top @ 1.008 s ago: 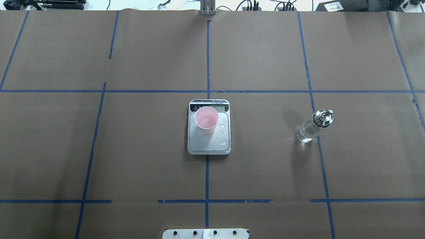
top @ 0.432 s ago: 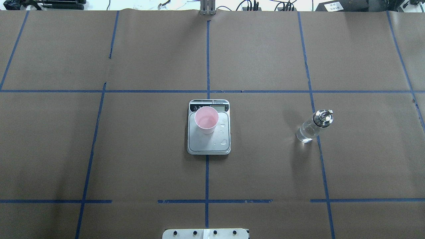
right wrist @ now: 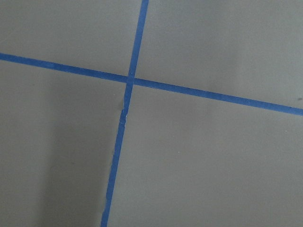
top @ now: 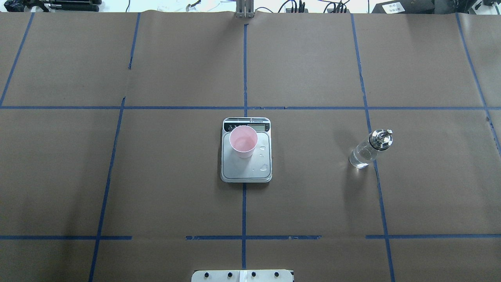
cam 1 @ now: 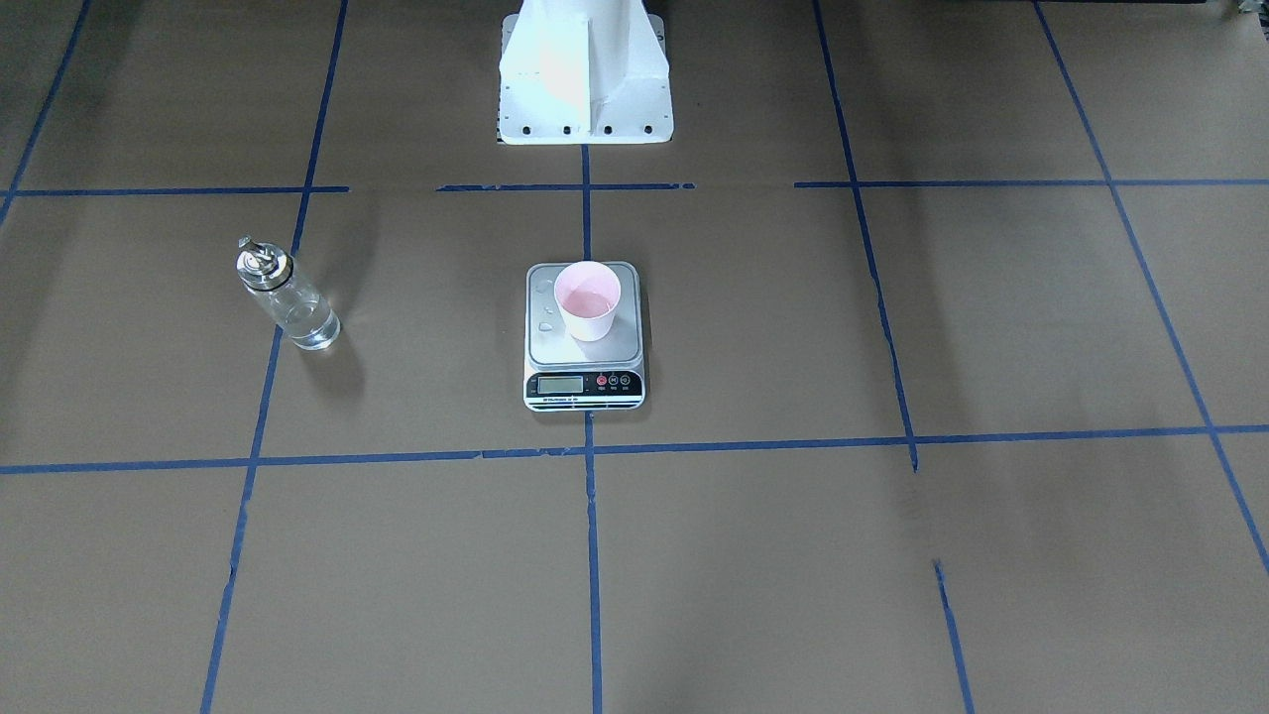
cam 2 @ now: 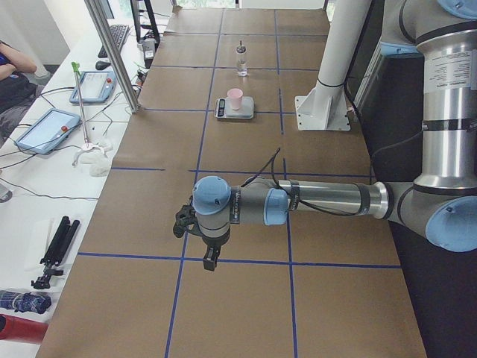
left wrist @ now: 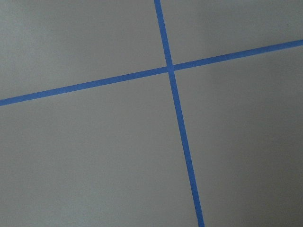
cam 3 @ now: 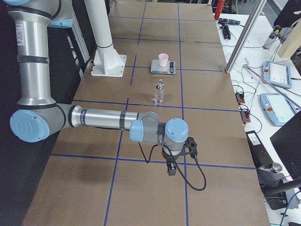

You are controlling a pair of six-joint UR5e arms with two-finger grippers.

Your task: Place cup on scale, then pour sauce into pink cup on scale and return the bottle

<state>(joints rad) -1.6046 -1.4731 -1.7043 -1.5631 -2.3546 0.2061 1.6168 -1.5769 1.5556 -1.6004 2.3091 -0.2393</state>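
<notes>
The pink cup (top: 243,141) stands upright on the scale (top: 246,174), towards the display end of the silver platform; a faint liquid surface shows inside it. A few clear drops (top: 265,167) lie on the platform beside it. The glass bottle (top: 368,150) with its silver spout stands upright on the table, well off to the scale's right, and clear sauce (cam 1: 309,325) fills its lower part. My left gripper (cam 2: 211,257) and right gripper (cam 3: 170,167) hang over bare table far from these things, both empty, but seen only from the side, so I cannot tell whether they are open. Both wrist views show only paper and blue tape.
The robot's white pedestal (cam 1: 585,79) stands in front of the scale. Brown paper with blue tape lines (top: 244,70) covers the table. Beyond the far edge are metal posts (cam 2: 112,52), tablets (cam 2: 45,128), cables and a seated person (cam 2: 15,74).
</notes>
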